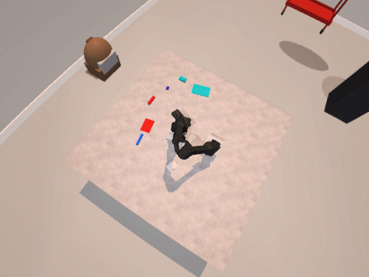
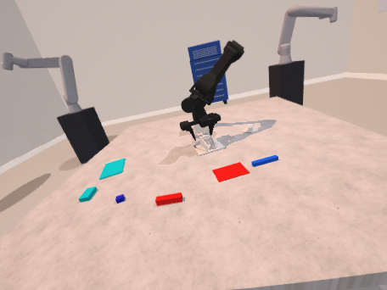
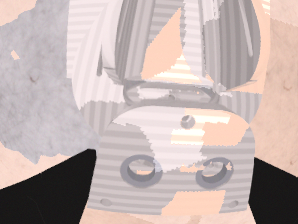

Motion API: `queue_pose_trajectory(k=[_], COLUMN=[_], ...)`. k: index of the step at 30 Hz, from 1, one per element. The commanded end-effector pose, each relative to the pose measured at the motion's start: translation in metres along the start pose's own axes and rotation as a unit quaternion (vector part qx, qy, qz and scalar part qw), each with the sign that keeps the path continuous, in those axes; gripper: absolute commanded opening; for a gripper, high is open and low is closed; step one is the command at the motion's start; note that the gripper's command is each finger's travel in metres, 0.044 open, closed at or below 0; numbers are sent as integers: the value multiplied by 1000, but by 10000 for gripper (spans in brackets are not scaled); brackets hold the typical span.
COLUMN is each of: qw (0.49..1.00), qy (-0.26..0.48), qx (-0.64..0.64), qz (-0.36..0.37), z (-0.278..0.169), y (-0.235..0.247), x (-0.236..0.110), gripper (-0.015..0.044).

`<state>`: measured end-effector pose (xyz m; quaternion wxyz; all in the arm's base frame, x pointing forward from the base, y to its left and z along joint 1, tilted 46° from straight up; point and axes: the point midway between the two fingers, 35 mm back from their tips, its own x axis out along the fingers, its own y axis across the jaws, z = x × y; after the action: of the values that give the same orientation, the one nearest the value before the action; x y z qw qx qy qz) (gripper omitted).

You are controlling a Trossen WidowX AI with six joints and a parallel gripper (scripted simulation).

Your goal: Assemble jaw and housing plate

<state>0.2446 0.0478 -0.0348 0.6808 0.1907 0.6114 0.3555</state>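
My gripper [image 2: 203, 136] [image 3: 172, 161] points down and is shut on the pale housing plate [image 3: 125, 192], its black fingers at the plate's left and right edges. Two ringed holes show near the plate's lower edge in the wrist view. Two long pale jaws [image 3: 134, 45] [image 3: 231, 50] show side by side just beyond the plate. The pale base [image 2: 205, 152] stands flat on the table under the fingers. The pins, stubs and gear teeth are hidden or too blended to tell; I cannot tell whether the plate touches the stubs.
A red square [image 1: 147, 125] [image 2: 231, 172], blue bar [image 1: 139, 139] [image 2: 265, 160], red bar [image 1: 151, 100] [image 2: 169, 199], small dark blue block [image 1: 167, 87] [image 2: 120, 198], teal block [image 1: 183, 78] [image 2: 88, 194] and teal plate [image 1: 201, 90] [image 2: 113, 169] lie around the mechanism.
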Motion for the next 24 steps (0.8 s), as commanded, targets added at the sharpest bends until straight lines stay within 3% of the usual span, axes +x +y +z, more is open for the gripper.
queue_pose_trajectory(k=[1,24], qw=[1000,1000], qy=[-1,-1], qx=[3,2], qz=[3,4], z=[-1,-1], y=[1,2], x=[7,12], gripper=[351,351])
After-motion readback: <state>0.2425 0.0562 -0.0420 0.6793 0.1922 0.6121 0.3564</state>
